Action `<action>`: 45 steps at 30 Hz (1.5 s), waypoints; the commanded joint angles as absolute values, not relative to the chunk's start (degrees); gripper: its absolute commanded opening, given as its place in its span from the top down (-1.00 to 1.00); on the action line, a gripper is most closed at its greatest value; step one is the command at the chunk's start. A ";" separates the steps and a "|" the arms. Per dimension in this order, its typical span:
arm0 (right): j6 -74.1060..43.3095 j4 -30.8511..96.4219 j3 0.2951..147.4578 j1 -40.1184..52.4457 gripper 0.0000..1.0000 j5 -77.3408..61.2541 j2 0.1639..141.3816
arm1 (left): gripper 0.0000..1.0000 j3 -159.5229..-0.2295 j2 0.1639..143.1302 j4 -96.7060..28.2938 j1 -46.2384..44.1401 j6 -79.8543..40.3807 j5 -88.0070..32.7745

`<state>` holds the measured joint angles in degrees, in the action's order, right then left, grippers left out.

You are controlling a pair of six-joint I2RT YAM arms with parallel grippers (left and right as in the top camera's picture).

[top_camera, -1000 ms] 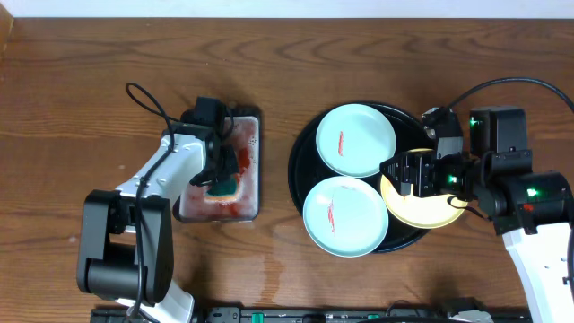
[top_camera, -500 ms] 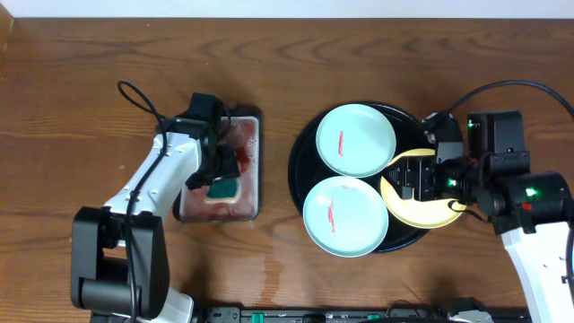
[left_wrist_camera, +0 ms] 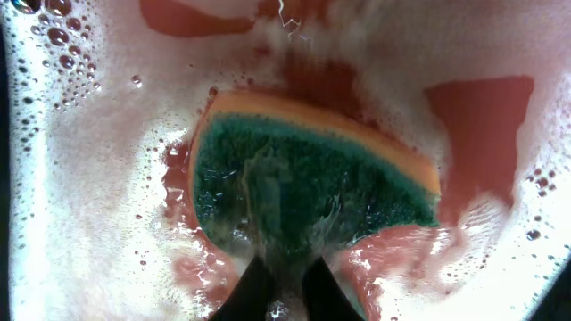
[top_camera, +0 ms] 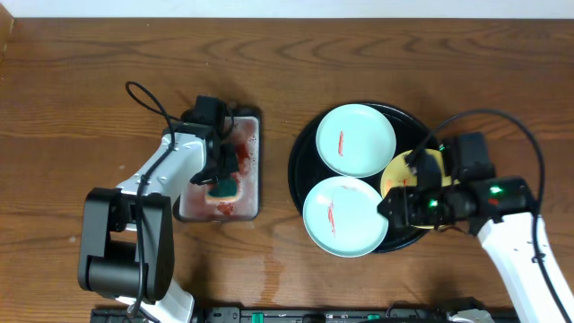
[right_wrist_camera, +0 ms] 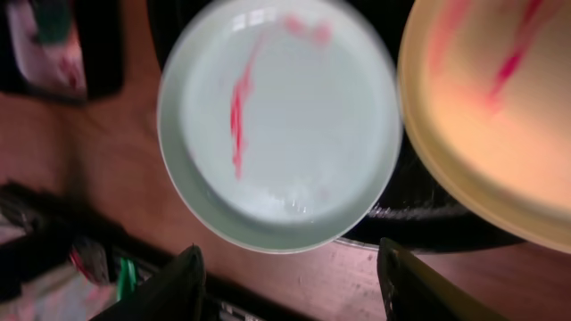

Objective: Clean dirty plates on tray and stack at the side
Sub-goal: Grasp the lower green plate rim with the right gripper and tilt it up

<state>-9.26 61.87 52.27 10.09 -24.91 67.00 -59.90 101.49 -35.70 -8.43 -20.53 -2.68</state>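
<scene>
Plates (top_camera: 356,140), all three streaked red, lie flat in the tray (top_camera: 294,170) unwashed, so the left gripper (left_wrist_camera: 287,267) pinches the sponge (left_wrist_camera: 312,178) in foam (left_wrist_camera: 80,178) to load it, while the right gripper (right_wrist_camera: 290,259) hangs open and empty above them, probably to lift one.

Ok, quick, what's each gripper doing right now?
Left gripper: closed on the sponge.
Right gripper: open, holding nothing.

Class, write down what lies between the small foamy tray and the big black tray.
Nothing: only a bare strip of wooden table separates the foamy tray from the black tray, as the overhead view shows.
</scene>
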 commanded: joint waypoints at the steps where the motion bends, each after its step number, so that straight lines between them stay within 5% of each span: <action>1: -12.49 60.97 48.25 13.32 -0.19 -25.98 66.94 | 0.85 -60.69 102.45 -38.89 -8.45 -18.68 -3.86; 6: -16.01 57.12 44.73 15.73 -0.19 -23.59 67.94 | 0.85 -65.78 98.08 -45.34 -8.45 -18.70 -3.88; 11: -17.80 54.78 44.34 15.86 -0.22 -19.51 70.54 | 0.17 -66.02 94.28 -47.22 -8.51 -18.70 -3.88; 19: -17.80 53.95 44.34 15.86 -0.20 -19.99 77.52 | -0.02 -57.80 94.52 -41.17 -8.49 -18.72 -3.84; 22: -17.74 53.54 44.34 15.86 -0.18 -19.99 79.15 | -0.01 -53.56 94.54 -36.75 -8.49 -19.97 -3.88; 27: -17.76 53.08 44.25 15.92 -0.12 -19.99 79.53 | 0.85 -52.16 94.37 -35.35 -8.40 -22.61 -4.05; 39: -26.17 39.88 36.97 16.82 0.10 -13.30 79.53 | 0.85 -64.93 85.25 -48.90 -8.47 -20.18 -6.55; 42: -27.05 35.22 36.88 16.82 0.34 -13.28 79.53 | 0.85 -65.08 81.08 -49.50 -8.47 -20.21 -7.90; 45: -30.68 31.42 36.88 16.82 0.86 -11.05 79.53 | 0.85 -65.08 77.62 -50.26 -8.45 -20.21 -8.84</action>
<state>-26.11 33.34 36.99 16.43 -14.09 79.55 -64.20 80.36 -49.39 -8.43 -20.99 -6.96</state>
